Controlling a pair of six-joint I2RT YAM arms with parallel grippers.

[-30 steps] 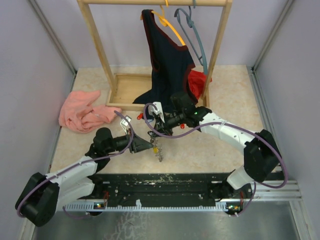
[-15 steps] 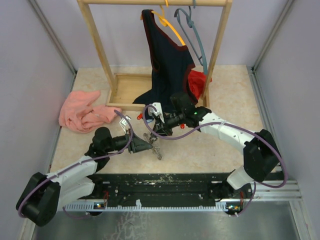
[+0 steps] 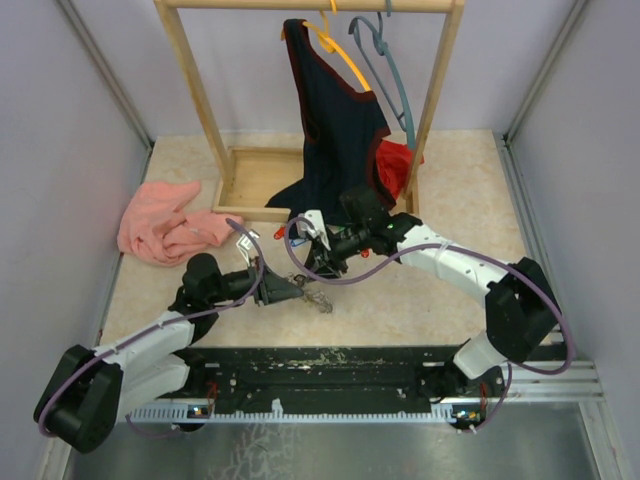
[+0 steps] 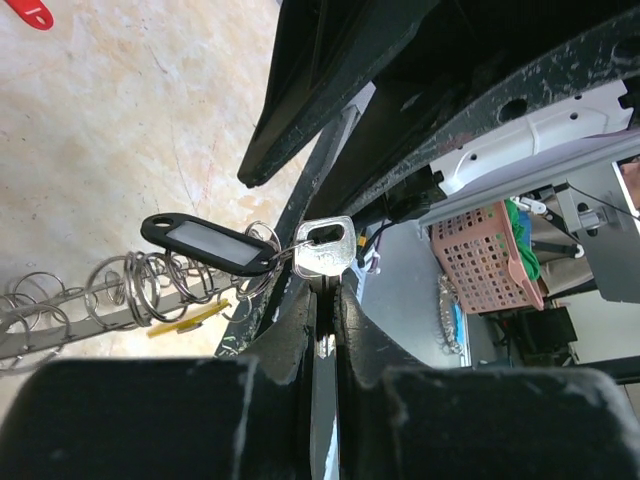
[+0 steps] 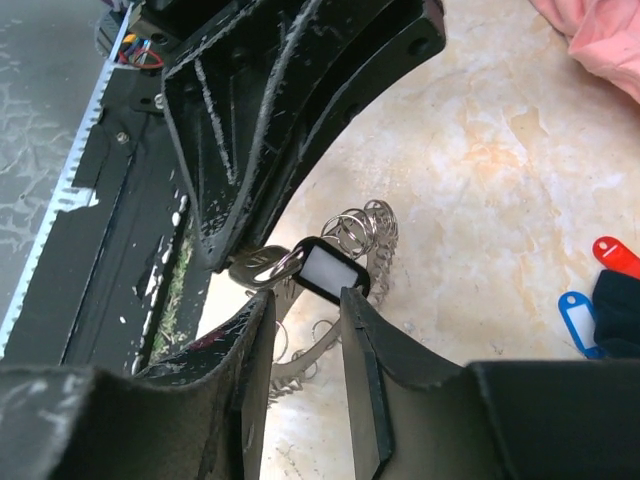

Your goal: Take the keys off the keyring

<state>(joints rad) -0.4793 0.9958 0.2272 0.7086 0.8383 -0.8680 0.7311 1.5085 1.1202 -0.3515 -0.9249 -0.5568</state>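
Released! The right gripper (image 3: pixel 318 262), pinched tight a second ago, now has its fingers spread. From the top camera, it meets the left gripper (image 3: pixel 292 290) near the front middle of the table (image 3: pixel 430 300). The keyring (image 3: pixel 318 298) is a tangle of wire loops just beyond the left fingertips; whether it touches the tabletop is unclear. A pink cloth (image 3: pixel 160 232) lies well off to the left.

Over to the left wrist view: the fingers are pressed together on a silver key (image 4: pixel 325 250), blade caught in the slit between them, head poking out. A black tag (image 4: pixel 205 243) with a clear window hangs off the same small ring. The keyring's loops trail away to the left, with a yellow tag (image 4: pixel 185 318) among them.

Right wrist view: the fingers stand apart with the black tag just beyond their tips and nothing pinched. The silver key sits at the left gripper's tips. A red tag (image 5: pixel 615 255) and a blue tag (image 5: pixel 578 318) lie on the table, apart from the ring.
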